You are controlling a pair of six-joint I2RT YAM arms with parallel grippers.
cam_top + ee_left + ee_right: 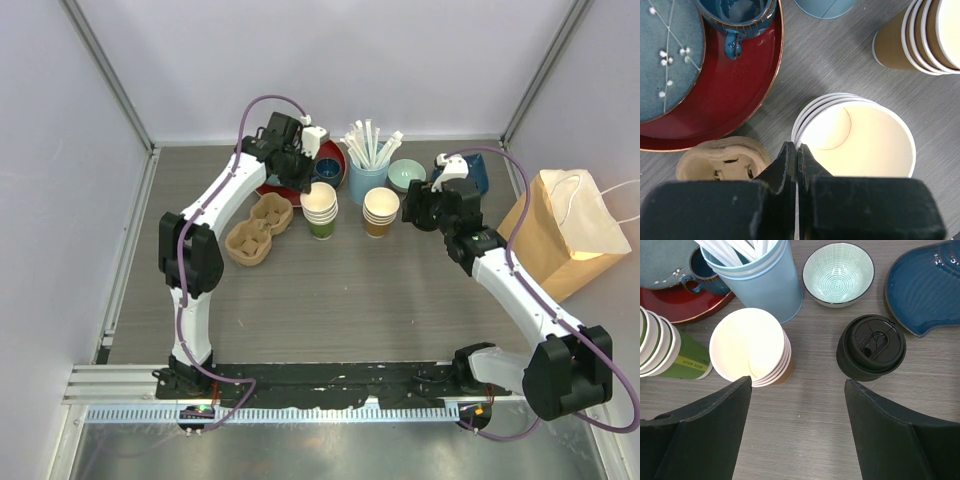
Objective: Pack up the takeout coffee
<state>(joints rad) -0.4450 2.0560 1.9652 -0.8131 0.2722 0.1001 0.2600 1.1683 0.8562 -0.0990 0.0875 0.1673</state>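
No lidded takeout coffee is in view. My left gripper [795, 147] is shut on the near rim of the top paper cup [860, 137] of the green-sided stack [320, 210], with one finger inside the cup and one outside. A brown-sided stack of lidless cups [750, 347] stands to its right. Next to that stack sits a pile of black lids [870, 347]. My right gripper [797, 385] hangs open above bare table between the brown stack and the lids, holding nothing. The pulp cup carrier [258, 228] lies left of the green stack.
A red plate [725, 100] with a blue mug [737, 15] sits behind the left gripper. A blue cup of white straws [765, 275], a striped bowl [838, 272] and a blue dish [927, 285] line the back. A brown paper bag [565, 230] stands at the right.
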